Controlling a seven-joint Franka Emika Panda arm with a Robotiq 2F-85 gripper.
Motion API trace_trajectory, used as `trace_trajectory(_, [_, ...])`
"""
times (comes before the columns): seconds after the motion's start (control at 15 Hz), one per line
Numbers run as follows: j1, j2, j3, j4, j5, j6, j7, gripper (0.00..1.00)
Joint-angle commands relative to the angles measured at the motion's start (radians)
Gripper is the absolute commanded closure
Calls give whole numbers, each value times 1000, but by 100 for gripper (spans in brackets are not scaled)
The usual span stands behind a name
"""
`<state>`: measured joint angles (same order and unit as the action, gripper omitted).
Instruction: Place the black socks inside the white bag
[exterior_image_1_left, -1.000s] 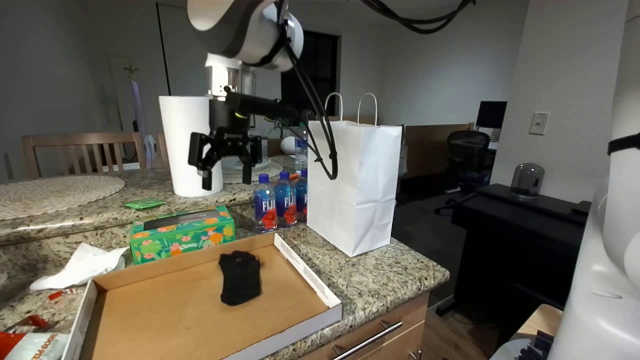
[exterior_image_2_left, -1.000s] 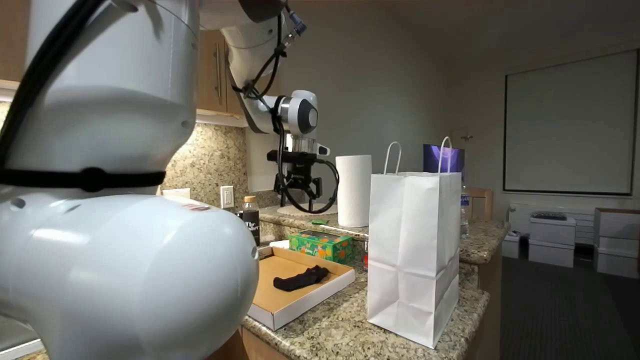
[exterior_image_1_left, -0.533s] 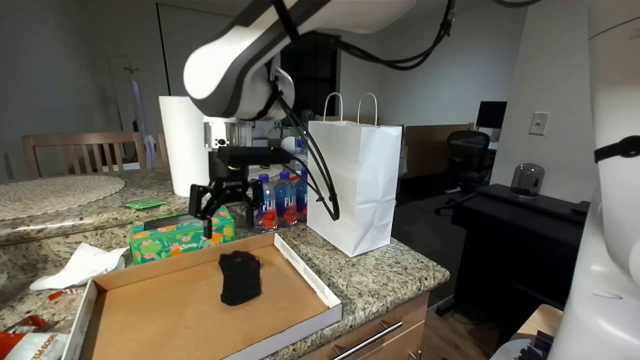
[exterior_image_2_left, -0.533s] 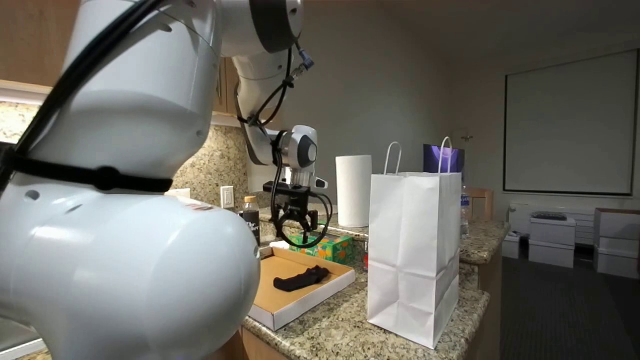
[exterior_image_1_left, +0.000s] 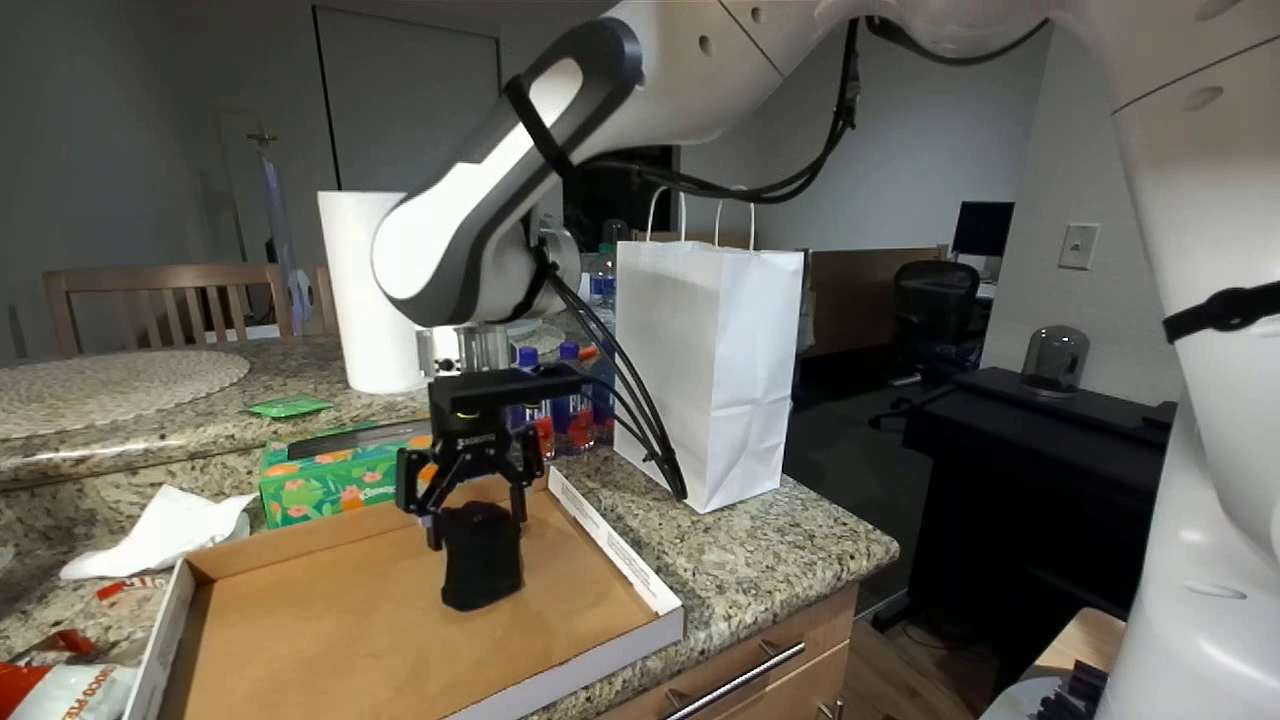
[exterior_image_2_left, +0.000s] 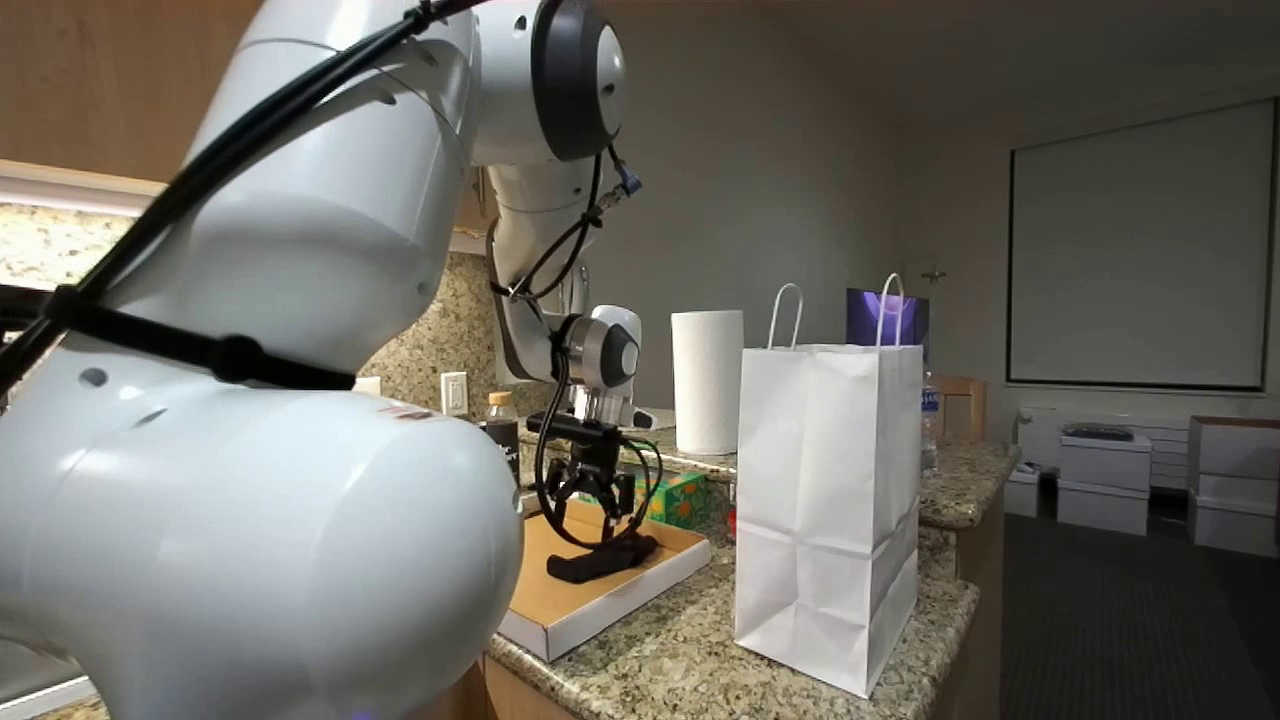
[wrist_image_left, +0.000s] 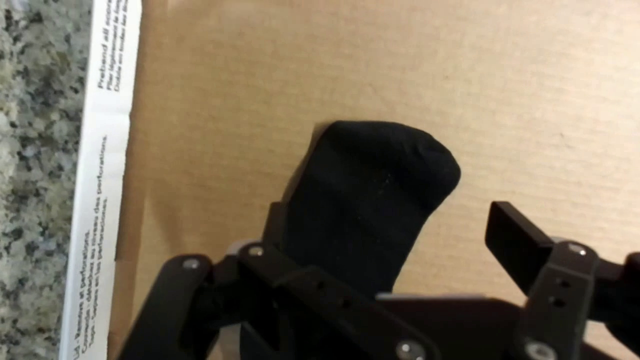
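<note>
Well, the arm (exterior_image_1_left: 690, 80) arches over the tray (exterior_image_1_left: 330, 630), and the bag (exterior_image_1_left: 715, 370) stands upright beyond the tray's printed wall (wrist_image_left: 100, 175), apart from it. The sock (wrist_image_left: 365, 200) lies inside the tray, nearer the printed wall than the opposite one, its long axis running roughly along that wall with a slight slant. The gripper (exterior_image_1_left: 477, 527) sits low over it, fingers (wrist_image_left: 517, 244) spread wide astride the sock and holding nothing, so they'd close across its width. The fit looks lopsided: the finger toward the printed wall is right at the sock's edge, touching or not I can't tell, while tray floor shows between the sock and the other finger. My guess is that a nudge toward the printed wall would even that up before the grasp. There's just the one arm, so it's the near one by default. Counting up: one arm, one tray, one bag, one roll (exterior_image_2_left: 708, 385), one tissue box (exterior_image_1_left: 345, 482) just outside the tray, at least two blue-capped bottles (exterior_image_1_left: 575, 415), one sock, maybe a folded pair, and two fingers.
</note>
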<state>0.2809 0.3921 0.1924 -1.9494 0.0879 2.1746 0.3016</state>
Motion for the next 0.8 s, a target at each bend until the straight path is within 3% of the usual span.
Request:
trace_trajectory(0.0, [21, 37, -24, 8, -17, 24, 57, 0])
trace_trajectory(0.27, [32, 84, -34, 18, -13, 24, 72, 0])
trace_trajectory(0.33, [34, 93, -35, 19, -11, 23, 74, 25])
trace_trajectory(0.4, [38, 100, -38, 20, -13, 23, 79, 27])
trace_trajectory(0.73, [45, 84, -56, 18, -22, 16, 100, 59])
